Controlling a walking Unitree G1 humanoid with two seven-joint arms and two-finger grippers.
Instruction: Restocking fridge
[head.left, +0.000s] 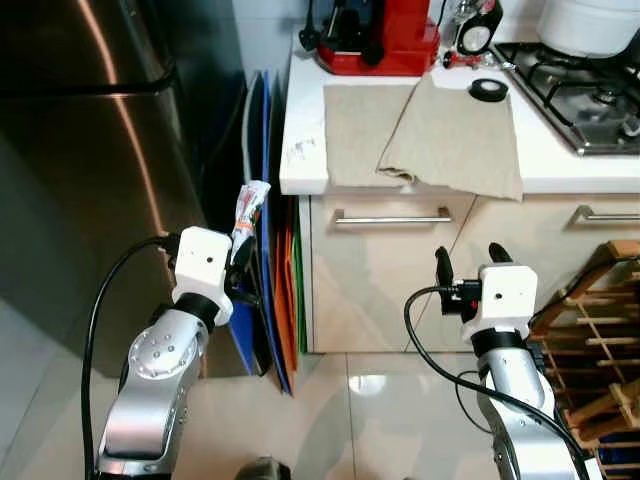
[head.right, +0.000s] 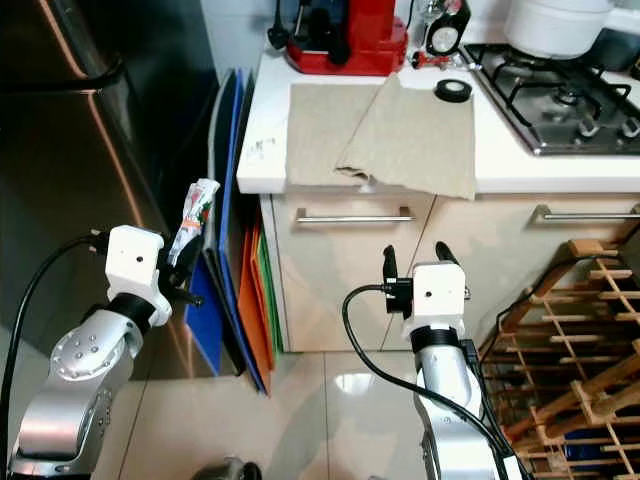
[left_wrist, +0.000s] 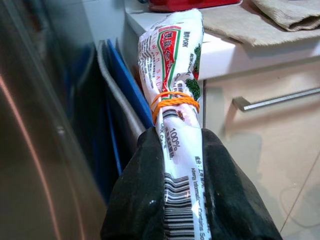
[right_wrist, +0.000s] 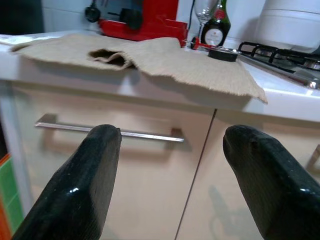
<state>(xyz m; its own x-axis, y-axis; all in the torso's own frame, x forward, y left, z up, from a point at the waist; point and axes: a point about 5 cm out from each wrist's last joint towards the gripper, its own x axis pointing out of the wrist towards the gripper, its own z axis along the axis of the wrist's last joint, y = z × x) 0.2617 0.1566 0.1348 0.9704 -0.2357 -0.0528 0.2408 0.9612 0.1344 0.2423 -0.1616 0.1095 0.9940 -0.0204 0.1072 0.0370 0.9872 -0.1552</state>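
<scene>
While the left claw (head.left: 240, 262) grips a packet (head.left: 248, 212), the right claw (head.left: 468, 256) gapes.

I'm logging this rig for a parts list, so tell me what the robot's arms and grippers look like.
Both arms are silver metal with rounded, bolted joints. Each ends in a white boxy wrist block above a black collar. The left gripper and right gripper have long glossy black fingers. A black cable loops to each wrist.

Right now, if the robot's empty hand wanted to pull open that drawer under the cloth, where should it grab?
Probably the middle of the drawer handle, coming straight from the front. It is a thin level metal bar standing off the drawer front, so the open fingers of the right gripper should close one above and one below it. The left gripper holds a packet.
</scene>
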